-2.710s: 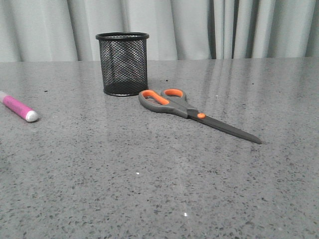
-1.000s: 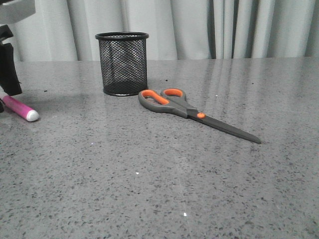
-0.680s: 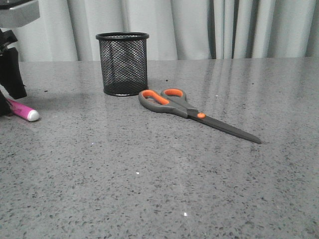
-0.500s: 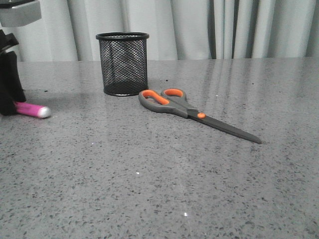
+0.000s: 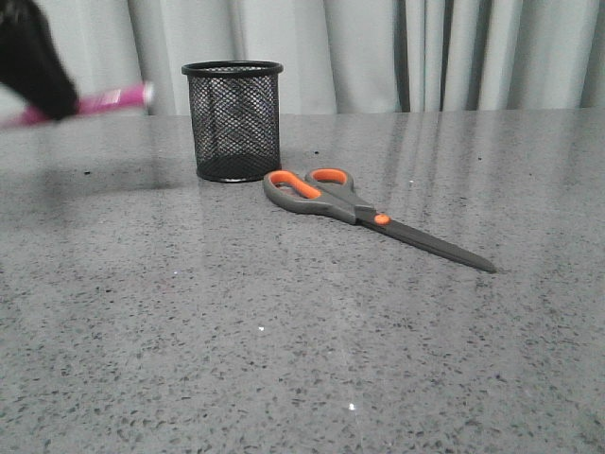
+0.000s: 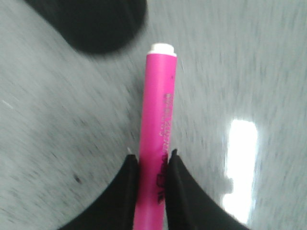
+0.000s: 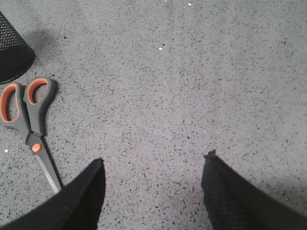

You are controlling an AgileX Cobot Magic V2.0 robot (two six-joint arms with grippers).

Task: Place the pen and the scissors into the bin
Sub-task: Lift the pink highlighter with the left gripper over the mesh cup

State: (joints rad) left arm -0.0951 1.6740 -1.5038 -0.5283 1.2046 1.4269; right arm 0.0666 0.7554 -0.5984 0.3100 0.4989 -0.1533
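Observation:
My left gripper is shut on the magenta pen, held up in the air at the far left, blurred by motion, its white end toward the bin. In the left wrist view the pen runs out between the two black fingers of the gripper, and a dark blurred shape, maybe the bin, lies beyond its tip. The scissors lie flat just right of the bin, handles toward it. My right gripper hangs open over bare table, the scissors off to its side.
The grey speckled table stretches wide in front of the bin and scissors. Pale curtains hang behind the table's far edge. The bin's base shows at a corner of the right wrist view.
My left gripper came down on the pen at the far left, shut on it, and has lifted it off the table up to about bin-rim height. Scissors and bin have not moved.

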